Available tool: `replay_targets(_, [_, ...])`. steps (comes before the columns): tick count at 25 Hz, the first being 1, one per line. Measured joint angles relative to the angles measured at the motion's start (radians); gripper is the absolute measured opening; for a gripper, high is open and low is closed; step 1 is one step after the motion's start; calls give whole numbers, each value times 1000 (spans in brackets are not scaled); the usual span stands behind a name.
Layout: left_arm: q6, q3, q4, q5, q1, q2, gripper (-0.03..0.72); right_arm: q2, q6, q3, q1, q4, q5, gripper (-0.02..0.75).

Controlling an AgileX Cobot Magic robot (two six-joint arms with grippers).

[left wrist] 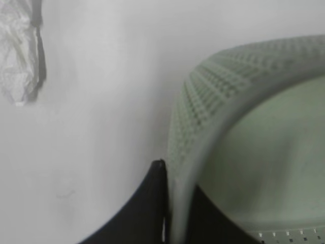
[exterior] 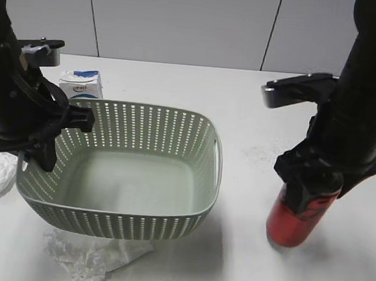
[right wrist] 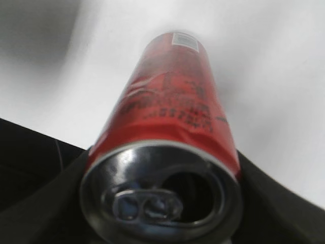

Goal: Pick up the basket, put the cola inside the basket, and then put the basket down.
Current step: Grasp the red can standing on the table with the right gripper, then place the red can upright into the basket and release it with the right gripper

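One basket [exterior: 123, 174], one cola [exterior: 296, 217] — each in a pincer's grip.

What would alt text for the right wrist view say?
A red cola can, seen from above its opened silver top, sits between the black fingers of the right gripper. A white table lies beneath.

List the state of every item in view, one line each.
Pale sage-green perforated plastic basket: empty, tilted, left rim clamped by left gripper.
Slim red cola can: opened, lifted just off the table, gripped near its top by right gripper.
White-and-blue milk carton: standing behind the basket, untouched.
Crumpled white plastic wrap: lying on the table, partly under the basket's front.
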Motion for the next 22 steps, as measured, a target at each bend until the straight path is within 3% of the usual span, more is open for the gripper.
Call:
replay_targets(9, [0, 0, -5, 0, 0, 0, -4, -91, -83, -263, 0, -63, 37, 494])
replay_targets(15, [0, 0, -14, -8, 0, 0, -4, -120, -106, -439, 3, 65, 42, 494])
replay_targets(22, [0, -1, -28, -26, 0, 23, -4, -44, -117, -470, 128, 100, 48, 494])
